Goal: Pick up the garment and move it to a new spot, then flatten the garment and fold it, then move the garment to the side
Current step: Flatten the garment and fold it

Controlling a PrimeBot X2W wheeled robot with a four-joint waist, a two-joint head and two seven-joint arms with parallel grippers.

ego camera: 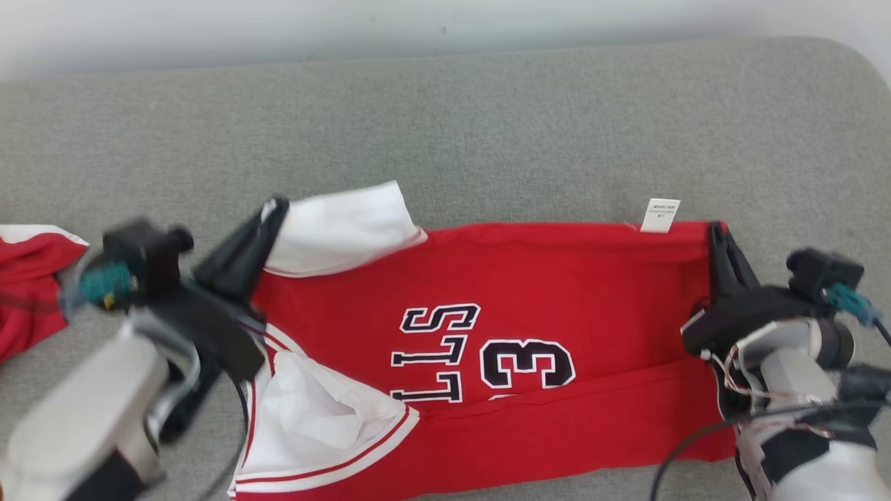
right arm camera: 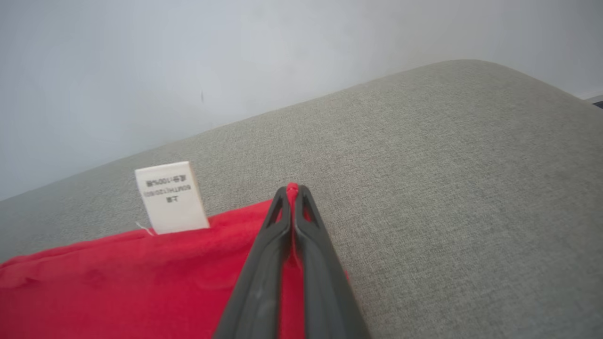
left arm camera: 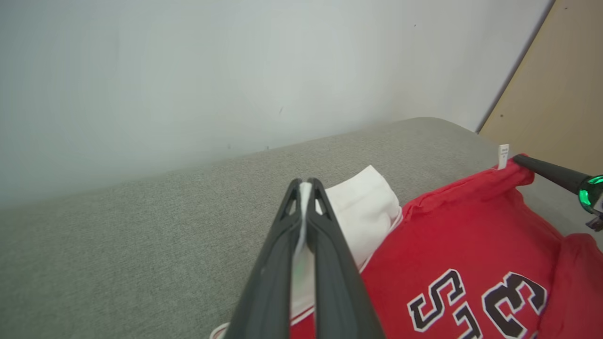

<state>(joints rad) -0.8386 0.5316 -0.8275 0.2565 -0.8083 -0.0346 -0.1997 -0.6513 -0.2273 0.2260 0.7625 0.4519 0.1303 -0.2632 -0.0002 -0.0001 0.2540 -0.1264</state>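
Left gripper (ego camera: 276, 204), at the end of a pale forearm low on the left of the head view, has its two dark fingers pressed together on a white fabric panel at the far left corner of the garment (ego camera: 529, 278). In the left wrist view a thin strip of white cloth shows between the closed fingers of the left gripper (left arm camera: 306, 181). Right gripper (ego camera: 715, 226), low on the right, is likewise clamped shut, pinching the red far right corner; in its own wrist view a tip of red cloth pokes out between the fingertips of the right gripper (right arm camera: 292, 187).

The garment is a red sleeveless jersey with white panels, black letters and the numeral 3, spread across the middle of a grey upholstered surface (ego camera: 487, 125). A crease runs across its near part, cutting off the bottom of the lettering. Its far edge runs unevenly between the two grippers. A small white label (ego camera: 660, 215) stands up from that far edge, just beside the right gripper.

Another bundle of red and white cloth (ego camera: 28, 278) lies at the left edge. Beyond the surface is a pale wall (ego camera: 348, 28), and the left wrist view shows a tan wooden panel (left arm camera: 556, 84) at the far right.
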